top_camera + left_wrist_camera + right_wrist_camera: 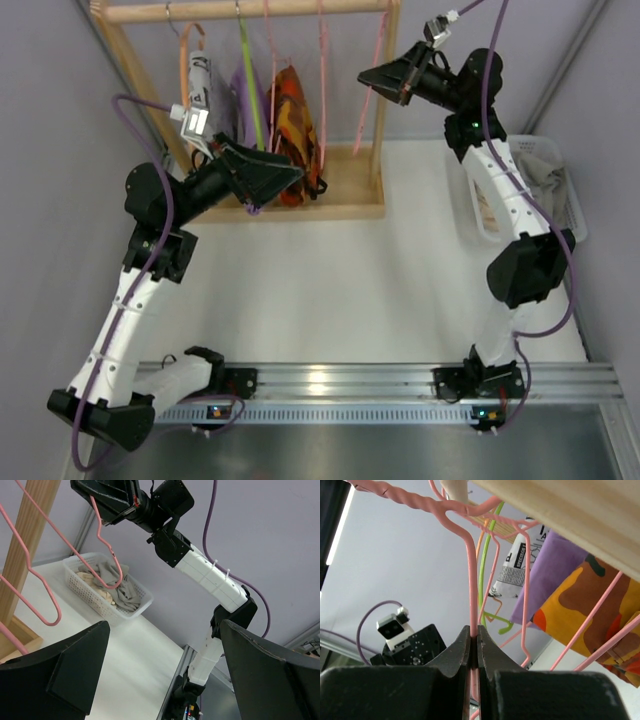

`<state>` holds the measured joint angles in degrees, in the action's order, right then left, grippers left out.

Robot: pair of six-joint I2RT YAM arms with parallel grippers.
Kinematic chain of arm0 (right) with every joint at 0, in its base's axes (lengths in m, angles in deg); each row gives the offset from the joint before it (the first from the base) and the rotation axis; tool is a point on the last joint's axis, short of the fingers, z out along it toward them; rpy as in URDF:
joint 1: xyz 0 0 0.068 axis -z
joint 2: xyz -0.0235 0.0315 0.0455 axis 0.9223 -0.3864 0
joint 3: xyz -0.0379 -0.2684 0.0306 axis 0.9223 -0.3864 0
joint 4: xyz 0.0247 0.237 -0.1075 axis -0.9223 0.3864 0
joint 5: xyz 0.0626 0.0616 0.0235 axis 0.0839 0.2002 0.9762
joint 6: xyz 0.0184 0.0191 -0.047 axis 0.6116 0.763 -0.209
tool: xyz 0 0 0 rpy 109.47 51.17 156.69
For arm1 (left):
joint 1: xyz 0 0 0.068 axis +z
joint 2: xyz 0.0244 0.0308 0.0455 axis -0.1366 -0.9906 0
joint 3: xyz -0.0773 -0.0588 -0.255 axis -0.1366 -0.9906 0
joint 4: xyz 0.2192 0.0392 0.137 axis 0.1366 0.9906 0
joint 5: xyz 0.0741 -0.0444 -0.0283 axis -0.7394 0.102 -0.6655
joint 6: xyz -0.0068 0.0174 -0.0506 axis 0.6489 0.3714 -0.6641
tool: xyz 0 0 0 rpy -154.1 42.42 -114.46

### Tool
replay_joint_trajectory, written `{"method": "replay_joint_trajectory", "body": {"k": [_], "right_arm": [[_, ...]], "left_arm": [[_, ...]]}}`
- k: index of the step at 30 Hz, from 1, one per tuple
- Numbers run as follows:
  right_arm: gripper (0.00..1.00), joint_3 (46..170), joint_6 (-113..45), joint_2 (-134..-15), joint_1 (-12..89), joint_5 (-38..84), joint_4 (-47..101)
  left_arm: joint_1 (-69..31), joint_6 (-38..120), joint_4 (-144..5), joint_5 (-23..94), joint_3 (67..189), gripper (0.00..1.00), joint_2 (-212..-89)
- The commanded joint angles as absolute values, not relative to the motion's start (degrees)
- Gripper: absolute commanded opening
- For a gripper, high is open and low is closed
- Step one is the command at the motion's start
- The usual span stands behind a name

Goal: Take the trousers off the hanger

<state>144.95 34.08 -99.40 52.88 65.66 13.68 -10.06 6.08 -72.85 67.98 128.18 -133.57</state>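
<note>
Room: white table [330, 270], pale grey walls around it.
Left pincer [292, 173]: spread wide, holding nothing.
Trousers [293, 125]: orange patterned, hanging on the rack right at the left pincer's tips.
Right pincer [474, 632]: pressed together, pinching a pink hanger [471, 575] by its wire.
Rack [250, 11]: wooden rail just above the right pincer.
Basket [535, 142]: clothes inside, on the table to the right of the right pincer.

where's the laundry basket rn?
Top view: the laundry basket sits at the right edge of the table, partly behind the right arm and right of the wooden rack, holding grey cloth.
</note>
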Motion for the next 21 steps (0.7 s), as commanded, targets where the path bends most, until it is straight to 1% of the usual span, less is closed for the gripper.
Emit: {"method": "replay_joint_trajectory", "body": {"k": [1,5,10,15,21], "right_arm": [[0.00,146.6,37.3,-98.7,54.0,63.1,10.8],[0.00,141.9,43.5,-100.5,55.1,62.7,7.8],[0.00,141.4,42.4,-103.0,55.7,63.3,8.7],[0.00,148.5,32.5,-101.3,55.1,62.6,15.6],[0.00,151.5,25.7,-99.4,54.1,61.0,21.5]], "left_arm": [[-9.6,5.3,-73.9,67.1,128.3,0.99,-132.8],[-8.8,5.0,-72.9,66.2,128.6,0.98,-132.9],[-7.9,5.7,-70.9,65.7,129.0,0.95,-132.9],[-7.6,5.3,-70.9,65.5,127.9,0.95,-132.6],[-7.6,4.9,-70.9,65.4,128.0,0.95,-132.5]]}}
